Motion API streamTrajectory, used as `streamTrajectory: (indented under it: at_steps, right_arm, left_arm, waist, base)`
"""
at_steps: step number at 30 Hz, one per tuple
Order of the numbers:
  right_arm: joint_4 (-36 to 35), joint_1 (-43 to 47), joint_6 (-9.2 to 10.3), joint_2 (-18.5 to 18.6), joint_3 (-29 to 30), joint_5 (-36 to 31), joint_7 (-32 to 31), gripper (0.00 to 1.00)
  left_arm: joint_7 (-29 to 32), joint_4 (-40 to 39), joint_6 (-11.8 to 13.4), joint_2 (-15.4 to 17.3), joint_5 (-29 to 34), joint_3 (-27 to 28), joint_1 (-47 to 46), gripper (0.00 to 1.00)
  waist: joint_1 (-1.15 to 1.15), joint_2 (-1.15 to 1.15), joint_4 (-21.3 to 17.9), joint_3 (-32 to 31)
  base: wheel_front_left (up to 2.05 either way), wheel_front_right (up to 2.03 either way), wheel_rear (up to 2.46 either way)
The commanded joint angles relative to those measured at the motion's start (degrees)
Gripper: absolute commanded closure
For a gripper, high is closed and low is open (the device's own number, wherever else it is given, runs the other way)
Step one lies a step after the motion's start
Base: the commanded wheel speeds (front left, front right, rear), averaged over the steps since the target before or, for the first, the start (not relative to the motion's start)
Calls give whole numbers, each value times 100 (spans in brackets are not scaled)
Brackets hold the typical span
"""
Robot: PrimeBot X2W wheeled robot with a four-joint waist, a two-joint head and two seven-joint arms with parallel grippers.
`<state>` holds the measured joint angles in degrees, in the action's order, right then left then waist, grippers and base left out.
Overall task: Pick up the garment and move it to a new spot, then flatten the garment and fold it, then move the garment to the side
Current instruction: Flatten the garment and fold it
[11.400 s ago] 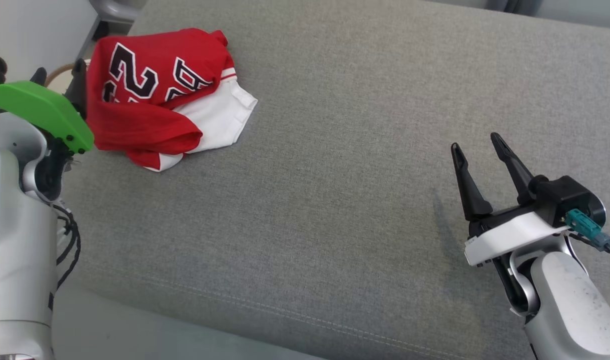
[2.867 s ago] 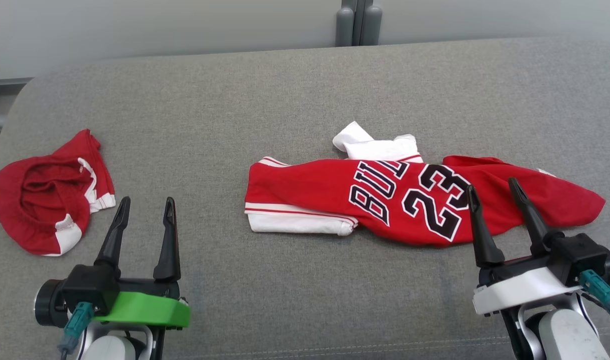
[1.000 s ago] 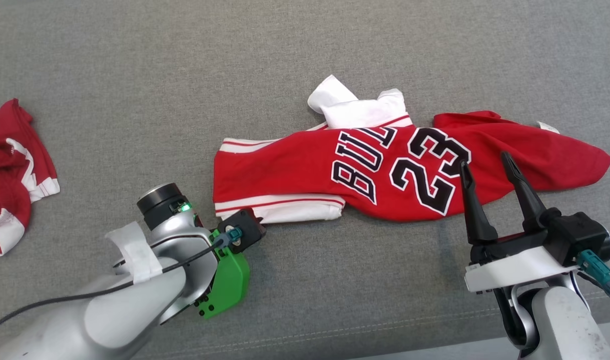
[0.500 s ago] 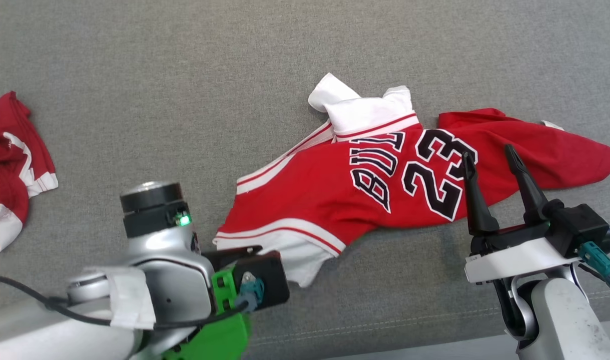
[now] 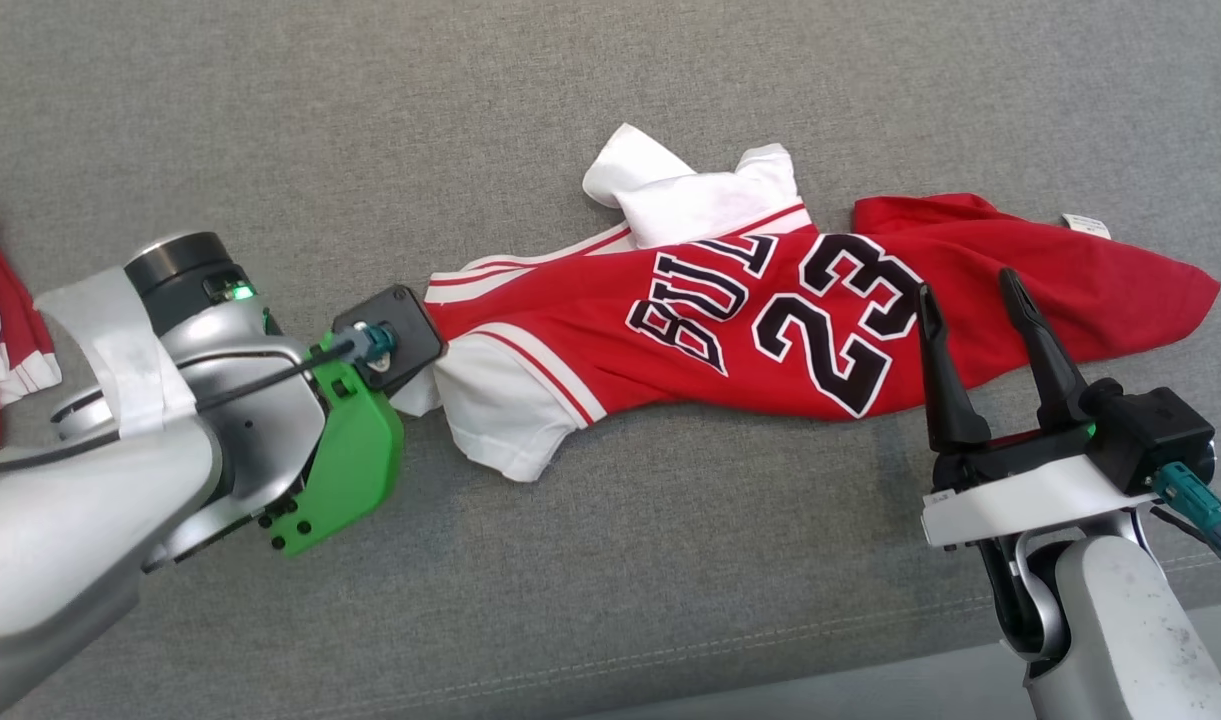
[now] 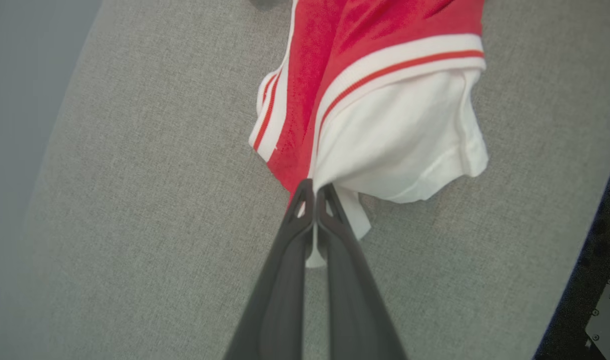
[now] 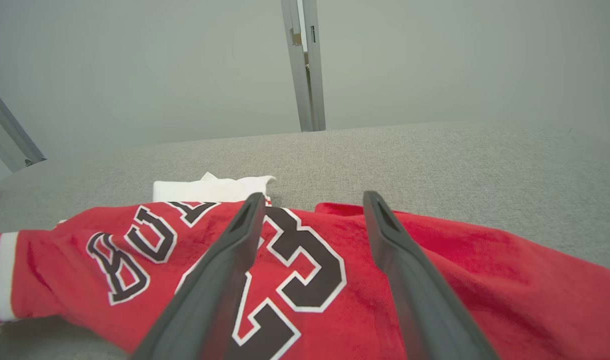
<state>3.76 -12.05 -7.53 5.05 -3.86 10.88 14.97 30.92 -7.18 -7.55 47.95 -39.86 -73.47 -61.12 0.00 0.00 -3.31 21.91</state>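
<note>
the red jersey (image 5: 730, 330) with the black "23" lies stretched out across the grey sofa cushion (image 5: 270, 110), running from about the cushion's middle towards its right edge, with a white sleeve (image 5: 690, 195) bunched up on the side towards the back edge. the left gripper (image 6: 313, 192) is pinched tight on the jersey's left end. its two dark fingers meet with a thin fold of white and red cloth caught between them, and the cloth is drawn to a point at the tips. a loose white panel (image 6: 404, 145) with a red stripe sags just beside them. the right gripper (image 5: 962, 281) stands with its fingers spread wide and nothing between them, over the right half of the jersey by the number. whether the tips touch the cloth i cannot tell. a small white label (image 5: 1085, 225) shows at the jersey's far right end. at the cushion's left edge, well apart from the jersey, lies a second red-and-white garment (image 5: 5, 335), partly cut off. a stitched seam (image 5: 670, 650) runs along the cushion's front edge.
</note>
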Motion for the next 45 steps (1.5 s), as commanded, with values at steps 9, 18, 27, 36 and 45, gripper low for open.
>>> streamTrajectory:
  at_steps: [9, 18, 27, 36, 45]
  right_arm:
    - [123, -75, 8, 46, 24, 126, 28, 0]
    - [129, 36, 8, 88, 51, 118, 27, 0]
    - [123, 148, 8, 92, 100, 129, 25, 0]
    - [82, 281, 8, 76, 228, 100, -17, 0]
    - [46, 345, 8, 117, 303, 87, -47, 0]
  left_arm:
    - [-1798, 2350, 14, -1218, -927, 10, -76, 31]
    - [-3071, 4051, 90, -2370, -1036, 222, 44, 0]
    - [-4169, 4859, 473, -3061, -1241, 526, 570, 0]
    - [-4610, 4219, 1042, -2770, -1483, 1280, 1536, 0]
    - [-4612, 2412, 1754, -2204, -725, 3069, 2883, 0]
  waist:
    - [0, 0, 134, 13]
    - [0, 0, 264, -77]
    - [0, 0, 384, -305]
    - [0, 0, 536, -646]
    - [0, 0, 706, -861]
  base:
    - [0, 0, 0]
    - [0, 0, 0]
    - [0, 0, 0]
    - [0, 0, 0]
    - [0, 0, 0]
